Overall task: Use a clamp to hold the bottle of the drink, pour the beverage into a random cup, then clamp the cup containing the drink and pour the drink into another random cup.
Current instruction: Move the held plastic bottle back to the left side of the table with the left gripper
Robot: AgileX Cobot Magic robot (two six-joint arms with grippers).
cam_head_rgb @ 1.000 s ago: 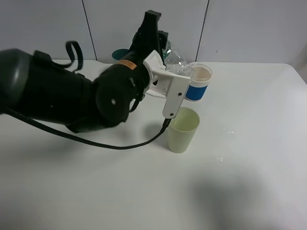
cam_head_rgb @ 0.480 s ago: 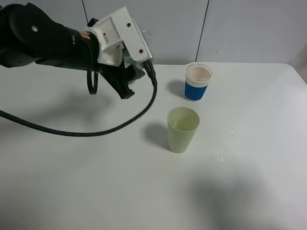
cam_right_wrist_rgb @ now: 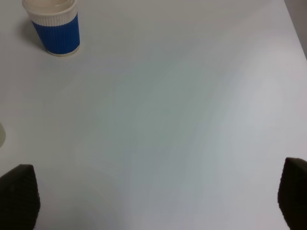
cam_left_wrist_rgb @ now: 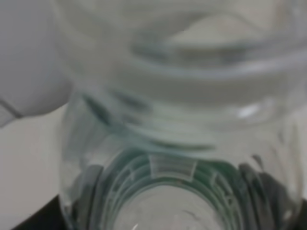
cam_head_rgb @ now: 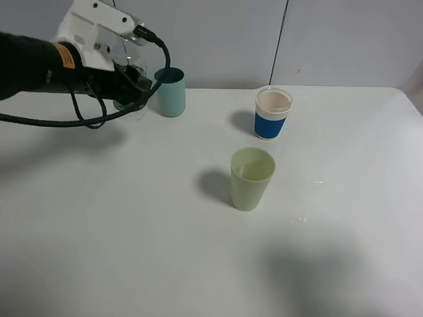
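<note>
My left gripper [cam_head_rgb: 130, 87] is shut on a clear plastic bottle [cam_head_rgb: 137, 104], held at the table's far left, just left of a teal cup [cam_head_rgb: 171, 92]. The bottle [cam_left_wrist_rgb: 172, 143] fills the left wrist view, with a green band showing through it. A pale green cup [cam_head_rgb: 252, 178] stands near the middle of the table. A blue cup with a white rim [cam_head_rgb: 273, 113] stands behind it; I cannot see what either holds. My right gripper [cam_right_wrist_rgb: 156, 199] is open and empty over bare table, with the blue cup [cam_right_wrist_rgb: 53, 26] ahead of it. It is out of the high view.
The white table [cam_head_rgb: 344, 218] meets a grey panelled wall [cam_head_rgb: 330, 39] at the back. A few small droplets [cam_head_rgb: 310, 181] lie right of the pale green cup. The left arm's black cable [cam_head_rgb: 99, 119] hangs over the table's far left.
My left arm has swung from above the cups back to the far left, carrying the bottle with it. The teal cup is now uncovered. The cups have not moved.
</note>
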